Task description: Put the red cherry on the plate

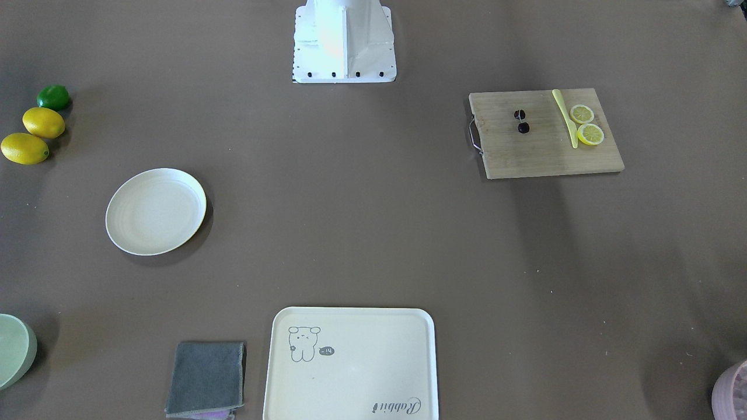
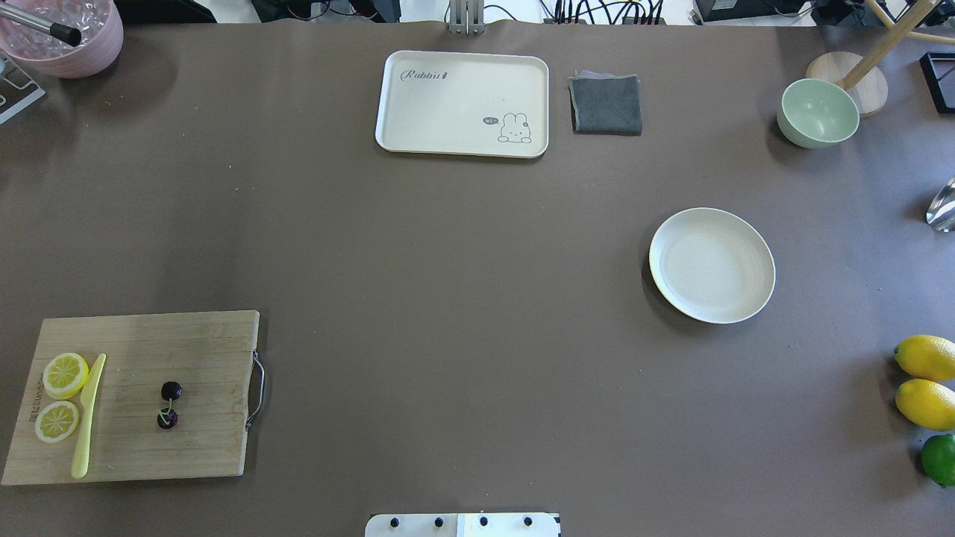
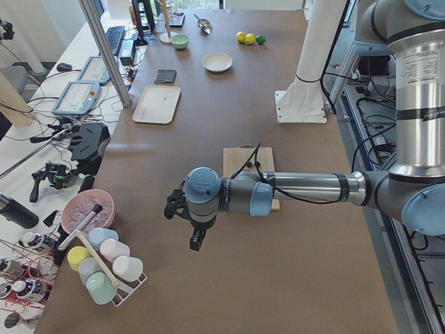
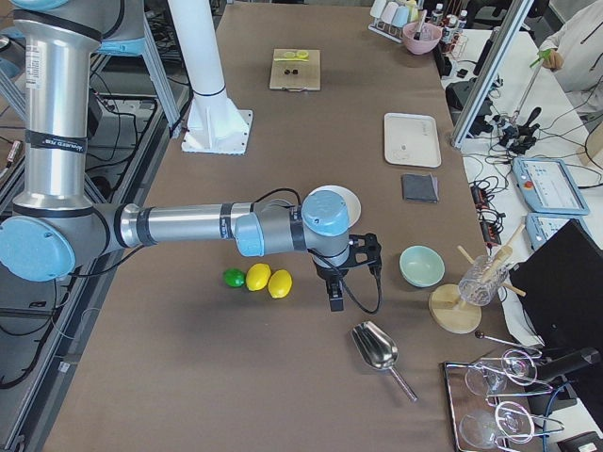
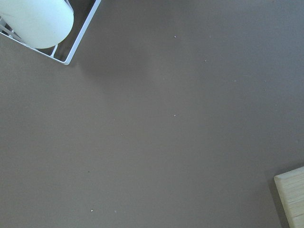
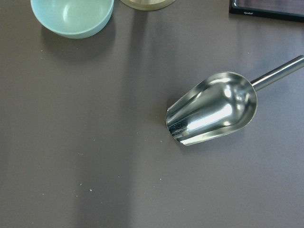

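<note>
Red cherry [image 2: 169, 405] pair lies on the cutting board [image 2: 195, 349], inboard of left gripper [image 3: 197, 242]; plate [image 2: 712, 265] near right gripper [image 4: 335, 299]. Finger spread on both: wide open. Probably best to come straight down and pinch at the stem.

Lower left of the overhead view: one cutting board [image 2: 201, 447] bearing the red cherry [image 2: 171, 390], which is a pair of two dark fruits, two lemon slices [image 2: 66, 374] and one yellow knife [image 2: 88, 415]. Right of centre lies one plate [image 2: 712, 265]. Along the top are one tray [image 2: 448, 112], one grey cloth [image 2: 606, 105], one green bowl [image 2: 818, 113] and one pink bowl [image 2: 63, 37]. At lower right are two whole lemons [image 2: 927, 356] and one lime [image 2: 940, 459]. One metal scoop [image 6: 213, 111] shows in the right wrist view.
</note>
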Controlling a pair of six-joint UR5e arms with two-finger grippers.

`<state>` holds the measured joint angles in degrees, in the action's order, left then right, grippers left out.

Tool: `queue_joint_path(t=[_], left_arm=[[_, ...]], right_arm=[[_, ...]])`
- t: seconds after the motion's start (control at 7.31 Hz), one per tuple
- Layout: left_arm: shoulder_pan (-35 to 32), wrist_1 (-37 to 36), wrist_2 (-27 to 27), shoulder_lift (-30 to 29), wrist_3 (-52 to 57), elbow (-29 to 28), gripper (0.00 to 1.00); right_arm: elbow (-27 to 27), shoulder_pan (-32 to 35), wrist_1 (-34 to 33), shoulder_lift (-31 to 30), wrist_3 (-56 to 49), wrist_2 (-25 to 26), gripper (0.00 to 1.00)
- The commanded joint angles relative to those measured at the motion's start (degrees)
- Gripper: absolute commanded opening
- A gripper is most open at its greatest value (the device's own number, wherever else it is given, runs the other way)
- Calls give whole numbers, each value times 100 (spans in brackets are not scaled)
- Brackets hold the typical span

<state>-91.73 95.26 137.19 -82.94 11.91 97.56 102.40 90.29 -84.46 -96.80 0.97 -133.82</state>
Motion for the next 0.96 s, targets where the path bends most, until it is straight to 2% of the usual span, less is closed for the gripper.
queue_joint_path(t=[0.0, 0.82], left_arm=[[-29, 37, -17, 23, -22, 130, 98], [-37, 46, -246, 24, -14, 219, 98]], right_arm=[[34, -2, -1, -5, 0, -73, 100], [-1, -20, 69, 3, 26, -171, 100]])
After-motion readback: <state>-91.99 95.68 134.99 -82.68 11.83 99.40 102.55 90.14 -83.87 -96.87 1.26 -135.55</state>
